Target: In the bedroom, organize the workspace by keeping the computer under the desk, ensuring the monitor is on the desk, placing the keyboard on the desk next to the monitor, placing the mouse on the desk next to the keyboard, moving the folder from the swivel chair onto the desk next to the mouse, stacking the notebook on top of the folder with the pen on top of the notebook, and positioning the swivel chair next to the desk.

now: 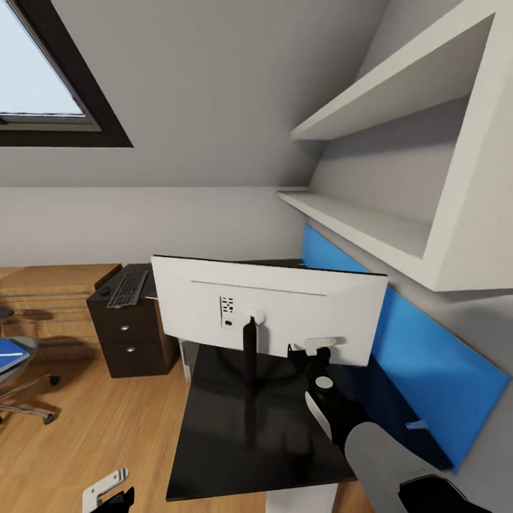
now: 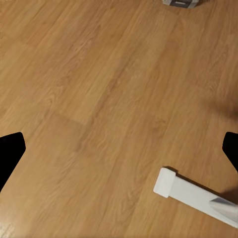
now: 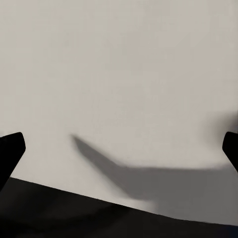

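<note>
The monitor (image 1: 267, 310) stands on the glossy black surface (image 1: 228, 434) with its pale back toward you, its black stand upright. Your right gripper (image 1: 313, 350) sits just behind its lower edge, fingers (image 3: 11, 148) spread wide. Your left gripper (image 2: 119, 148) hangs over the oak floor (image 2: 99, 89), fingers spread too. The keyboard (image 1: 128, 288) lies on the dark drawer unit (image 1: 128, 335); the blue folder (image 1: 10, 355) rests on the swivel chair (image 1: 18, 377).

monitor (image 1: 267, 310) on desk (image 1: 235, 434), keyboard (image 1: 128, 288) far left behind, perhaps folder (image 1: 10, 354) on swivel chair (image 1: 18, 381)
</note>
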Robot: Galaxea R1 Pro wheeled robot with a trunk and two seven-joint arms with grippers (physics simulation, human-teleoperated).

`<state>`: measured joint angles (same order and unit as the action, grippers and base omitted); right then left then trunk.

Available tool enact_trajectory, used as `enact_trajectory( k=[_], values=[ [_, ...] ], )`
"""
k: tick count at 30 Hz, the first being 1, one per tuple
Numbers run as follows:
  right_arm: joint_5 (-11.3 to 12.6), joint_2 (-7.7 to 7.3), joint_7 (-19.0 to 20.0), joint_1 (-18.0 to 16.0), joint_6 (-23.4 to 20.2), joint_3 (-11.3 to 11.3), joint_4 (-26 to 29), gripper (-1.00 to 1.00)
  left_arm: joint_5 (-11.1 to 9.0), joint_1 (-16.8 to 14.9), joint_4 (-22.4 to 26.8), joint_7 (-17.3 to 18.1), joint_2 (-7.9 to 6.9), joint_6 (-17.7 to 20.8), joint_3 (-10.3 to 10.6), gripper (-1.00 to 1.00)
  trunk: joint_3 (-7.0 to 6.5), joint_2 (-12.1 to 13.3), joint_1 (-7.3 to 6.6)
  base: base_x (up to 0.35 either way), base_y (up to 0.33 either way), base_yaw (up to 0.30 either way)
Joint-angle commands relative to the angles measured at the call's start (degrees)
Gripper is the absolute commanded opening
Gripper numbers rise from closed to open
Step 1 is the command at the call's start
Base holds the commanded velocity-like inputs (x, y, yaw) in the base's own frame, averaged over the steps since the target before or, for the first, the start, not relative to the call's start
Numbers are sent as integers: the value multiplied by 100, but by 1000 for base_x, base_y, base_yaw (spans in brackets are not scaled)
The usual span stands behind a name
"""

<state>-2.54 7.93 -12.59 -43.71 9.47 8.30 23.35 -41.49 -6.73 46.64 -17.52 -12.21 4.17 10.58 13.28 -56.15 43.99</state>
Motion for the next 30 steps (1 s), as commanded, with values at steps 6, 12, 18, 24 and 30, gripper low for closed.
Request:
enact_trajectory(
  k=[6, 12, 18, 24, 30],
  values=[
    [-28, -2, -58, -6, 2, 40, 1, 100, -34, -4, 12, -50, -9, 9, 25, 100, 8, -5, 2, 168, 0, 0],
    [-28, -2, -59, -6, 2, 40, 2, 100, -34, -4, 12, -50, -9, 11, 23, 100, 8, -5, 2, 34, 0, 0],
    [-28, -2, -53, -6, 2, 40, 1, 100, -34, -4, 12, -50, -9, 5, 21, 100, 8, -5, 2, 81, 0, 0],
    [-28, -2, -52, -6, 2, 40, 2, 100, -34, -4, 12, -50, -9, 13, 16, 100, 8, -5, 2, 44, 0, 0],
    [-28, -2, -57, -6, 2, 39, 3, 100, -34, -4, 12, -50, -9, 13, 14, 100, 8, -5, 2, -130, 0, 0]
  ],
)
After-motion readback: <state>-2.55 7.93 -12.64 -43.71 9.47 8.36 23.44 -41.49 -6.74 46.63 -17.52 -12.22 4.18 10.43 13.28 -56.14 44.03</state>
